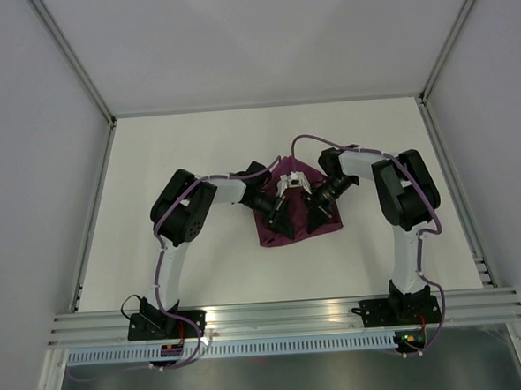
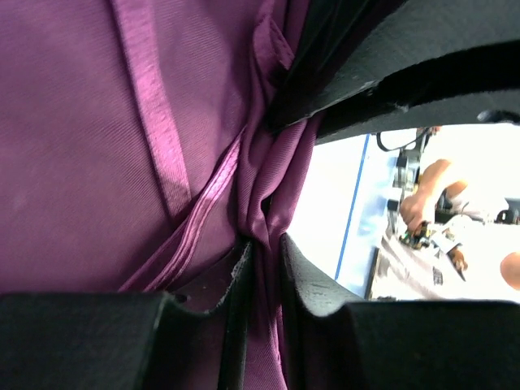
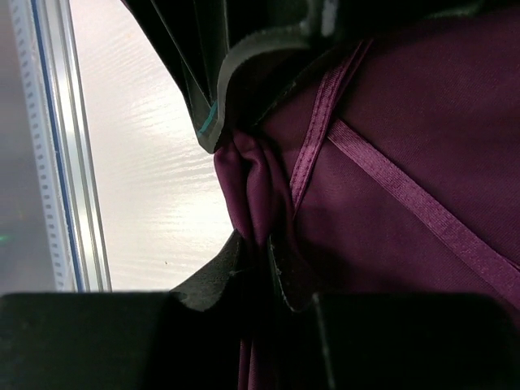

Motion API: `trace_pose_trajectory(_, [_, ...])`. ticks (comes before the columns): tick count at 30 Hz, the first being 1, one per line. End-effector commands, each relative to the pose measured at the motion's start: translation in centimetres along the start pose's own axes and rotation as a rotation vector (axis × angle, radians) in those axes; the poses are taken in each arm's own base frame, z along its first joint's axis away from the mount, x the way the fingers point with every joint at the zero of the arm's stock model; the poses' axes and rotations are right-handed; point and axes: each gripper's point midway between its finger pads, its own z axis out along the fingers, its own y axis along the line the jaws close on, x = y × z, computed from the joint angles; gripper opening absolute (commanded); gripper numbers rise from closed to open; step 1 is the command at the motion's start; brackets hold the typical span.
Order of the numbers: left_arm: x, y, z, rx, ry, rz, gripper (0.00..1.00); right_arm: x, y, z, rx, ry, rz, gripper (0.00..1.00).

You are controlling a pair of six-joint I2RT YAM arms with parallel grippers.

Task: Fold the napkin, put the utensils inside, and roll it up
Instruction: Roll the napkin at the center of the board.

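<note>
napkin [image 1: 292, 168] bunched at centre of frame on white desk [image 1: 203, 269] | left pincer [image 2: 264, 245] clamped on a gathered napkin fold | right pincer [image 3: 260, 244] clamped on another bunched fold | both pincers close together over the cloth

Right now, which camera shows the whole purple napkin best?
The top external view: only it takes in the napkin as one bunched heap, partly covered by the grippers. Both wrist views show just close-up folds and hems.
</note>
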Motion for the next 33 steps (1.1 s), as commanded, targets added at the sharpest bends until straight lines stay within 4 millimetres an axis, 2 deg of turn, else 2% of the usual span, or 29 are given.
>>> trace_pose_trajectory(1, [-2.0, 2.5, -0.5, -0.181, -0.100, 0.110, 0.26, 0.9, -1.9, 0.3, 0.009, 0.023, 0.013, 0.19])
trace_pose_trajectory(5, [-2.2, 2.6, -0.8, -0.212, -0.138, 0.117, 0.27, 1.3, -2.5, 0.5, 0.009, 0.030, 0.055, 0.16])
trace_pose_trajectory(19, [-5.5, 1.6, -2.4, -0.293, -0.299, 0.173, 0.35, 3.3, -4.9, 1.0, 0.027, 0.088, 0.189, 0.03])
trace_pose_trajectory(27, [-7.6, 0.8, -4.7, -0.398, -0.425, 0.250, 0.36, 3.7, -5.8, 1.2, 0.034, 0.116, 0.243, 0.00])
trace_pose_trajectory(28, [-8.2, -0.2, -5.5, -0.413, -0.457, 0.283, 0.36, 3.7, -5.8, 1.2, 0.034, 0.118, 0.250, 0.00])
trace_pose_trajectory(29, [-8.0, 0.4, -6.1, -0.462, -0.479, 0.280, 0.36, 3.8, -6.0, 1.2, 0.035, 0.120, 0.251, 0.00])
trace_pose_trajectory(30, [-9.0, -0.9, -7.2, -0.481, -0.530, 0.341, 0.36, 3.8, -6.0, 1.2, 0.034, 0.119, 0.259, 0.00])
trace_pose_trajectory(32, [-8.5, -0.8, -8.2, -0.541, -0.565, 0.373, 0.36, 3.8, -6.1, 1.3, 0.031, 0.121, 0.268, 0.00])
trace_pose_trajectory(33, [-9.0, -1.6, -8.6, -0.552, -0.597, 0.424, 0.36, 3.8, -6.2, 1.2, 0.031, 0.121, 0.270, 0.01])
